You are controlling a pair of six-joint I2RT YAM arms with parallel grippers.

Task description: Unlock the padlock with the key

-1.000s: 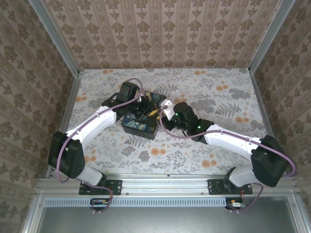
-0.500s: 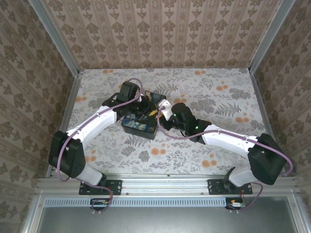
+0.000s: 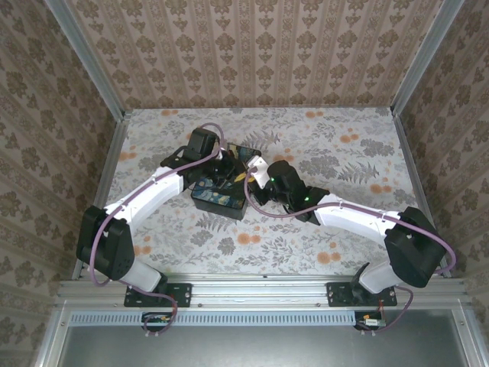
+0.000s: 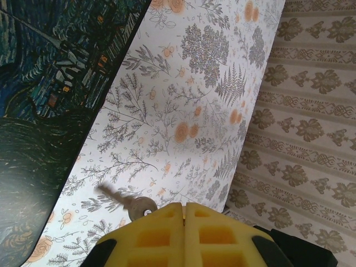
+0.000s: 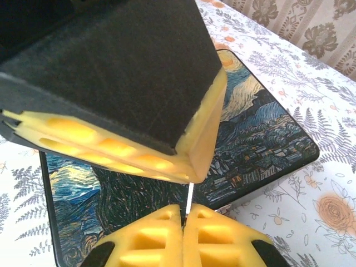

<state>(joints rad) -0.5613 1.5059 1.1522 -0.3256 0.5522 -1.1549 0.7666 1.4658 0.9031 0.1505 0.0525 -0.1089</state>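
- The black box (image 5: 261, 139) carries on its lid a printed painting: a blue night sky in swirls, yellow stars and a dark village. The right wrist view gives you the colours well. The left wrist view gives you one dark corner of the lid.
- Your left gripper (image 4: 183, 207) has its yellow fingers pressed together, with only a thin seam between them.
- The key (image 4: 138, 207) is silver. In the left wrist view its round head sits just beside the left fingertips, and its blade points away over the flowered table (image 4: 183, 111), near the edge of the box. You cannot tell from here whether anything grips it.
- Your right gripper (image 5: 182, 210) is also closed, pad against pad. A thin pale sliver (image 5: 189, 201) rises from its seam up to the tip of a left finger (image 5: 111, 72) that hangs over the lid. It is too thin to tell what it is.
- In the top view both arms meet over the middle of the box's right side. A small yellow spot (image 3: 241, 177) lies between the two grippers there. It may be the padlock or a finger pad; at this size you cannot tell which.
- The left wrist view also shows the patterned wall (image 4: 311, 139) beyond the table.
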